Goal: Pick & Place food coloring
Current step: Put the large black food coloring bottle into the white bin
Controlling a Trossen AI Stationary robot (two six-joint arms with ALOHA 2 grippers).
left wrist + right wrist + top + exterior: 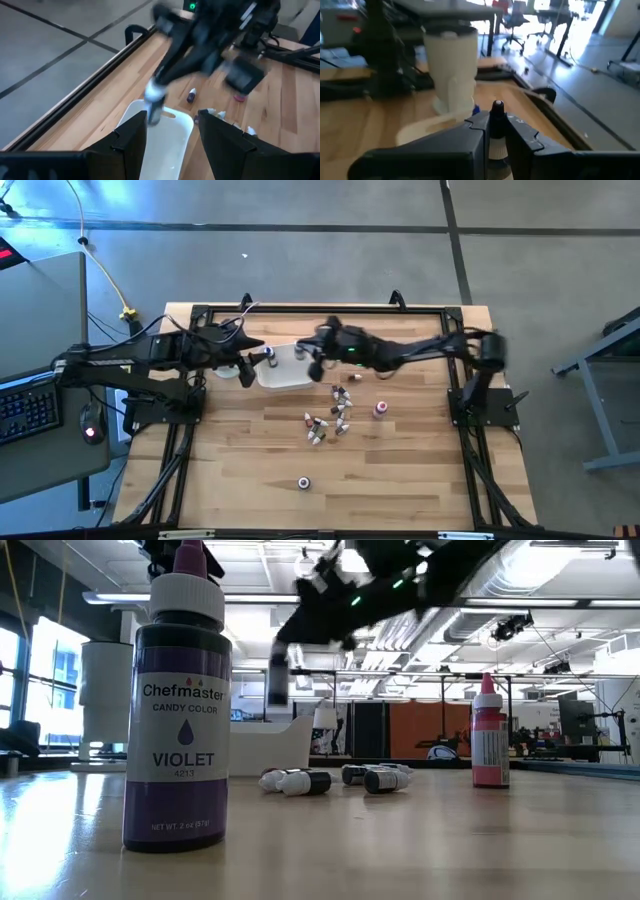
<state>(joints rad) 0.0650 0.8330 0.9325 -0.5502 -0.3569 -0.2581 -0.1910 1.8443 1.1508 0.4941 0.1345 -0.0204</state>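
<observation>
One food coloring bottle (497, 131) sits pinched between the right gripper (496, 142) jaws above the white tray (170, 142); left gripper (170, 137) waits beside it, jaws spread. Released crooked, it could seemingly bounce off the rim

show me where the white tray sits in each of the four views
High view: white tray left of centre, between both arms.
Low view: its wall behind the violet bottle.
Left wrist view: tray between this arm's fingers.
Right wrist view: pale rim, blurred.
Shared landmark: right gripper holding a small bottle above it.
</observation>
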